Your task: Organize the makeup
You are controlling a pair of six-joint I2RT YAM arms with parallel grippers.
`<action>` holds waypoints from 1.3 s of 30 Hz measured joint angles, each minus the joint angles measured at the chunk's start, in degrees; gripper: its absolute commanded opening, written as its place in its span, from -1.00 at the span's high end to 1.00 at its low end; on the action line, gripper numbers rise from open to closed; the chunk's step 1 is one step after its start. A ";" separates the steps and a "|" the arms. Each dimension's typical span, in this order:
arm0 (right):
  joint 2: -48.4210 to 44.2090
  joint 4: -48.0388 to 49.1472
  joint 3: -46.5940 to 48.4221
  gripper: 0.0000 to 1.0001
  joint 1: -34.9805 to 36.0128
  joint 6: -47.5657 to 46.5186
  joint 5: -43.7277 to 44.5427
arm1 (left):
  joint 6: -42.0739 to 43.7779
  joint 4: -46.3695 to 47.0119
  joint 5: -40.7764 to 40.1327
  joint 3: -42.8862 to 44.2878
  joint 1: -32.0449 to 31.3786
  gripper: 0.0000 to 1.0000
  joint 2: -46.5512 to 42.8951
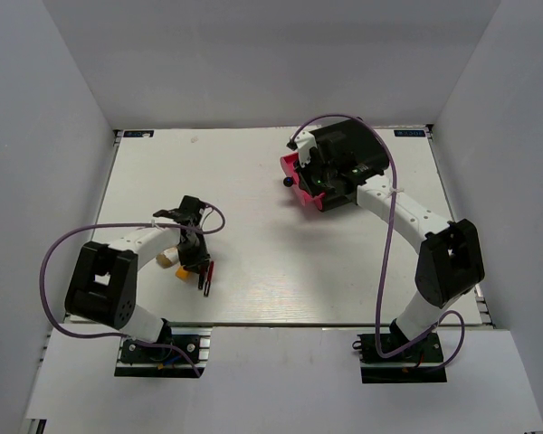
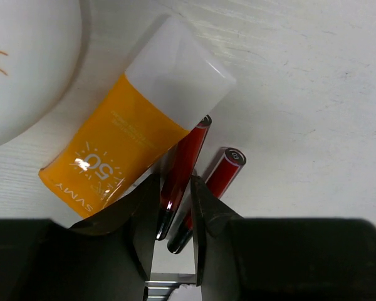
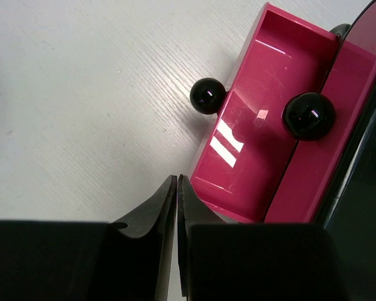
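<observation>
White tabletop [image 1: 281, 271] with faint wood grain, enclosed by plain pale grey panels: far wall [image 1: 271, 54], left wall [image 1: 36, 136], right wall [image 1: 511, 136]. A white board [image 1: 281, 380] covers the near edge. Lighting is even and diffuse, with soft shadows.

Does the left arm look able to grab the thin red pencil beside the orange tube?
Likely yes: its fingers stand open astride the thin red pencil, nothing covering it. The orange tube and second red pencil crowd the gap.

From table centre, the tabletop [image 1: 253, 181] lies open toward 10 and 6 o'clock; the pulled-out pink drawer [image 1: 299, 176] blocks 1, the makeup cluster [image 2: 125, 144] blocks 8.
</observation>
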 measured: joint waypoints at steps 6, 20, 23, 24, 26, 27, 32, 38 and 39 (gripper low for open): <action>0.00 -0.02 0.00 0.81 -0.02 0.00 -0.02 | -0.26 -0.02 -2.95 0.33 -1.99 0.27 0.81; -0.83 -0.22 -1.18 0.24 -0.17 -0.07 -1.44 | -1.38 -2.71 -6.38 4.02 -5.40 0.94 1.40; -1.64 -0.22 -1.92 0.11 -0.37 -0.22 -2.58 | -1.57 -3.13 -4.74 8.46 -5.53 0.95 -0.63; -1.97 -0.28 -2.14 0.15 -0.39 -0.33 -2.82 | -1.64 -2.71 -3.61 10.21 -5.53 0.95 -1.53; -2.60 -0.22 -2.54 0.64 -0.46 -0.57 -3.34 | -1.86 -1.07 -0.94 13.64 -5.55 0.95 -2.89; -2.93 -0.24 -2.69 0.79 -0.61 -0.92 -3.67 | -2.10 0.26 0.81 15.15 -5.55 0.95 -3.34; -4.74 -0.07 -4.24 1.00 -1.07 -0.31 -5.73 | -4.92 10.75 9.40 20.37 -5.55 0.97 -2.69; -8.79 -0.11 -7.85 1.00 -1.51 0.33 -6.19 | -11.19 26.64 19.02 28.87 -5.55 0.99 8.61; -9.62 0.02 -8.39 1.00 -1.55 0.35 -6.03 | -12.26 29.27 20.24 30.47 -5.55 0.99 10.99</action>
